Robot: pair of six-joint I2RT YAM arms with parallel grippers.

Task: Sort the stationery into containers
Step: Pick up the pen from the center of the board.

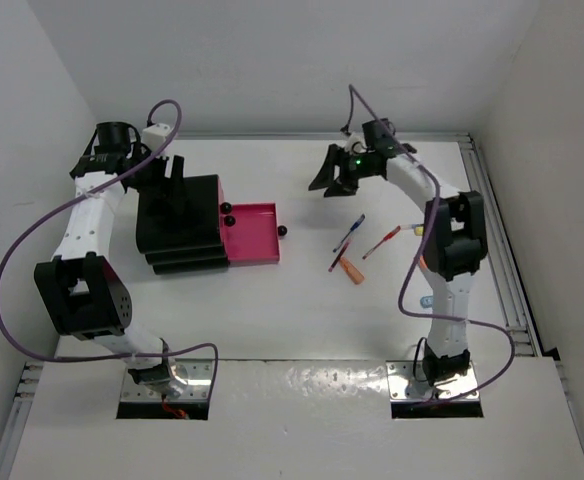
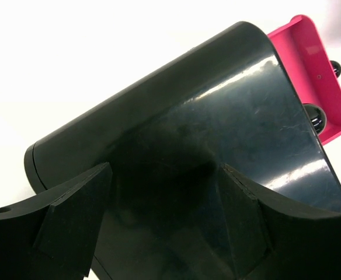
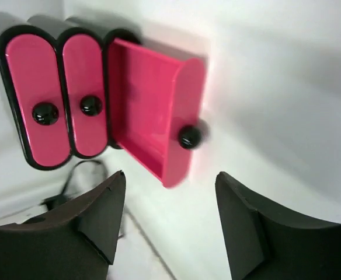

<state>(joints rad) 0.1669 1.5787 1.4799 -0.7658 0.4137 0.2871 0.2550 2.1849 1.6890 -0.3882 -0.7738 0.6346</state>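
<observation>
The left arm [image 1: 82, 225] and right arm [image 1: 452, 240] are showing white links, black joints; purple cables [image 1: 166, 102] are trailing off both; black fingers [image 2: 71, 221] are looking matte, wedge-shaped.

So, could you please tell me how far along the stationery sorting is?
Done: one pink drawer of the black box is pulled out, and it looks empty. In hand: nothing; the left pincer is open over the box, the right pincer open in the air facing it. Left: the blue pen, red pen and orange highlighter all lie on the table, unsorted.
</observation>
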